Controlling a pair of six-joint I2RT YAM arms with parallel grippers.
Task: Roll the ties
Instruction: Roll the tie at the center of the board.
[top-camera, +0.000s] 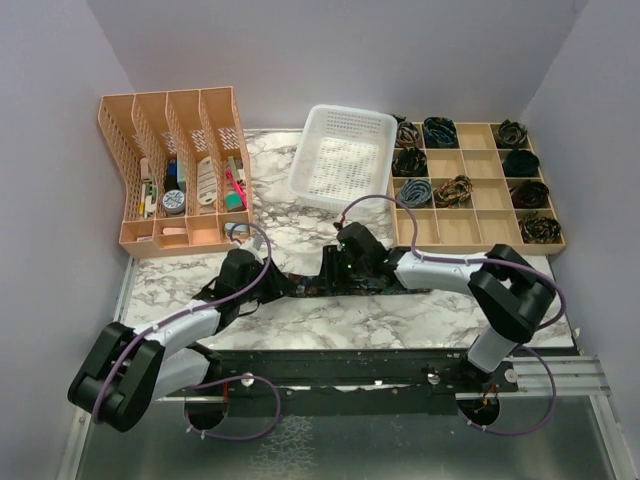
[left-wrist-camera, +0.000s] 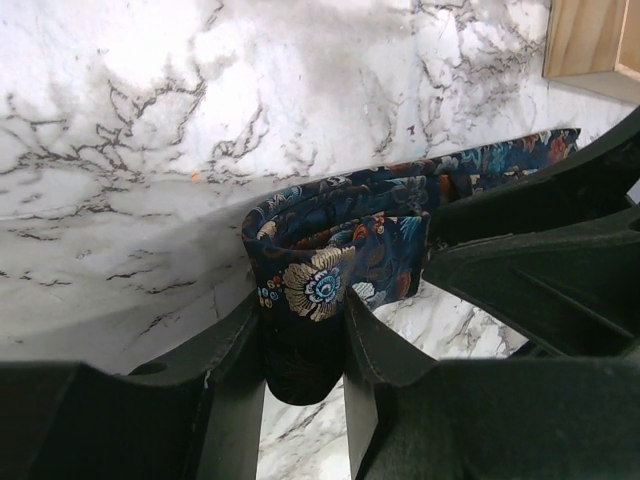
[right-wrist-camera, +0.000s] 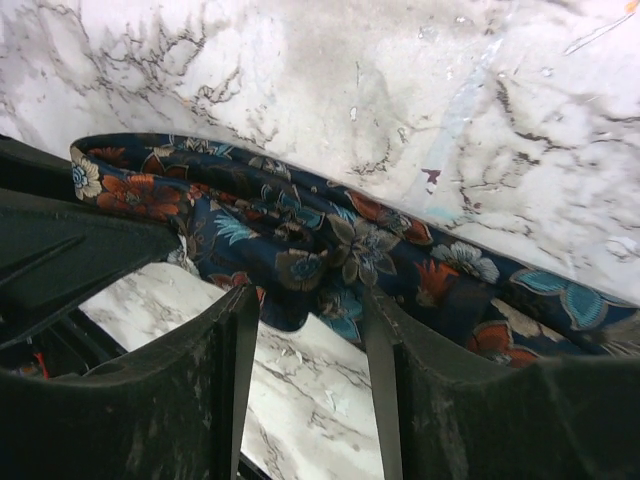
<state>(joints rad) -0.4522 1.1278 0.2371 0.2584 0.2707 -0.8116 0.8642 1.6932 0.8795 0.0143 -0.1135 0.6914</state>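
Marble tabletop (top-camera: 330, 322) bears one tie (left-wrist-camera: 340, 225); left gripper (left-wrist-camera: 303, 325) pinches its curled end; right gripper (right-wrist-camera: 305, 310) is open over its length.

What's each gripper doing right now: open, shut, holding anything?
Left gripper: closed, pinching the folded end of the tie.
Right gripper: open over the same tie, further along.

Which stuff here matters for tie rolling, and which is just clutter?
Job: floral tie, held by left gripper; rolled ties in wooden tray.
Clutter: white basket; orange organizer.
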